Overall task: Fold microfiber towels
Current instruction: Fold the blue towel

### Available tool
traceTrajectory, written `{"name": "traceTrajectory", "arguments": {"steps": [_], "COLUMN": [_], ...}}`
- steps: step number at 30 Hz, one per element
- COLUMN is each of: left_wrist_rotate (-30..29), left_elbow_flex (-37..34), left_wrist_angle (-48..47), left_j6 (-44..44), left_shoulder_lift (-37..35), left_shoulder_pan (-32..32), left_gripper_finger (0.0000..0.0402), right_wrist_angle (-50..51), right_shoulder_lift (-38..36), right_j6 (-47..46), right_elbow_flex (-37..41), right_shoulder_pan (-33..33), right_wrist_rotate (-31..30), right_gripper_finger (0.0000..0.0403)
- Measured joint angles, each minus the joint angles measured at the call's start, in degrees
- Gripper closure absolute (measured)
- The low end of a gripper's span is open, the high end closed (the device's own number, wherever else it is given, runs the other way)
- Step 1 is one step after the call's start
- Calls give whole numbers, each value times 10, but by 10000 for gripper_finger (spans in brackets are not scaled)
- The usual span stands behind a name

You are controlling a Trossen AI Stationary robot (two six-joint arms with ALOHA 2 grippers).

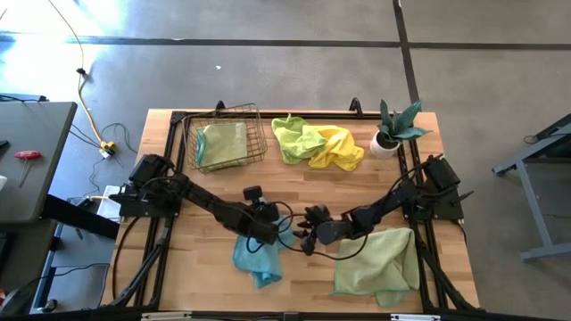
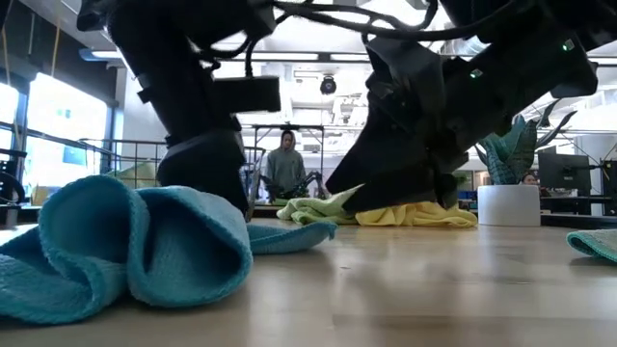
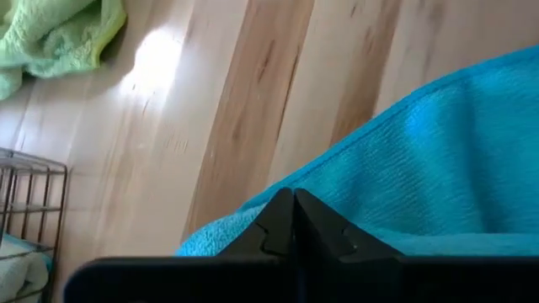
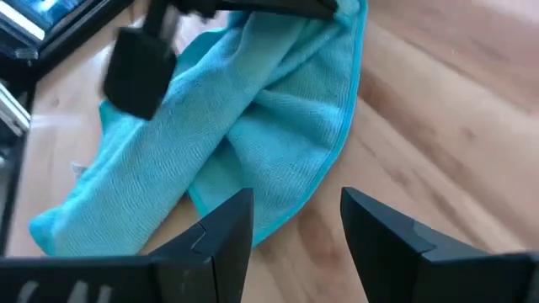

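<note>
Blue towel [image 1: 256,257], crumpled near-centre on the tabletop [image 1: 294,183]: left gripper [image 3: 293,220] fingers pinched shut on its edge, right gripper [image 4: 296,220] fingers part open beside it; lift gently, keeping the corner pinched.

Bright daylight glaring off the counter [image 3: 160,59] planks, ceiling lights blown out behind, nearest blue towel [image 2: 125,241] blurred.

A wire basket [image 1: 228,135] sits at the far left of the wooden table [image 1: 375,192], and a potted plant [image 1: 393,130] in a white pot stands at the far right corner. Beyond the table a person [image 2: 285,164] stands in the room. A yellow cable [image 1: 83,89] trails across the grey floor beside a dark side table [image 1: 31,160].
</note>
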State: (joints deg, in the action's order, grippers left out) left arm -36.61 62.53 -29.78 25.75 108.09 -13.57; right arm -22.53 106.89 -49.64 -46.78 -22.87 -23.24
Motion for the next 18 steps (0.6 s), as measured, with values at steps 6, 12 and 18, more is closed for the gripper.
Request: {"name": "traceTrajectory", "arguments": {"steps": [6,12,18], "left_wrist_rotate": [2,-1,-17], "left_elbow_flex": [26,40,55], "left_wrist_angle": [1,0,0], "left_j6": [-18,-31,-46], "left_shoulder_lift": [0,0,0], "left_shoulder_pan": [-10,-12,-15], "left_gripper_finger": [401,401,401], "right_wrist_angle": [5,22,22], "right_shoulder_lift": [0,0,0], "right_j6": [-57,-70,-91], "right_elbow_flex": [0,0,0], "right_shoulder_pan": [0,1,13], "right_wrist_rotate": [22,73,74], "right_gripper_finger": [229,229,229]}}
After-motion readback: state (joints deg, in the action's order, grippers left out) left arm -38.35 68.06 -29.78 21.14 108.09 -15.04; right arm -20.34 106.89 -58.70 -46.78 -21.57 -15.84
